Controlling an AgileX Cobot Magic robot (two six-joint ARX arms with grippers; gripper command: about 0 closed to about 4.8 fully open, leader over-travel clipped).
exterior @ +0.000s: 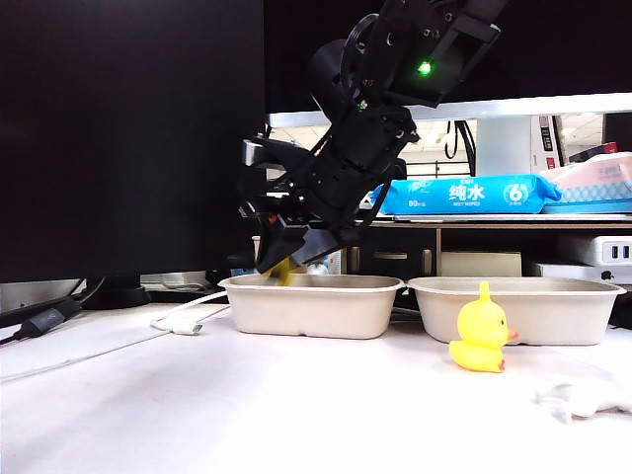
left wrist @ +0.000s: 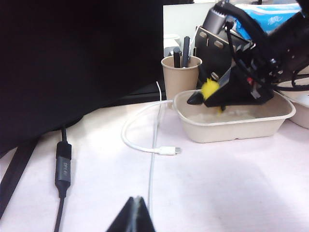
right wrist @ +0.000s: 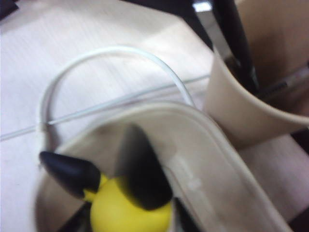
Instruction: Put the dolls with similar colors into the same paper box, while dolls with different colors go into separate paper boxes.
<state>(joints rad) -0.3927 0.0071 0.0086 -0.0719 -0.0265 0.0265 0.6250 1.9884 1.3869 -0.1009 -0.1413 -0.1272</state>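
The right gripper (left wrist: 212, 94), jaws seemingly loosening around the yellow black-eared plush (right wrist: 128, 205) over the left paper box (exterior: 311, 306) near the bench's rear edge, risked snagging it on withdrawal, while the left gripper (left wrist: 133, 215) hung with jaws together, empty.

The right hand (exterior: 286, 259) is blocking the left paper box (exterior: 311, 306) at frame centre, while bare surface (exterior: 247, 405) is lying open across the lower left, the duck (exterior: 481, 341) standing lower right.

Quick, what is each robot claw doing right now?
Left gripper: shut, holding nothing, above the table.
Right gripper: over the left paper box, around the yellow black-eared plush; grip unclear.
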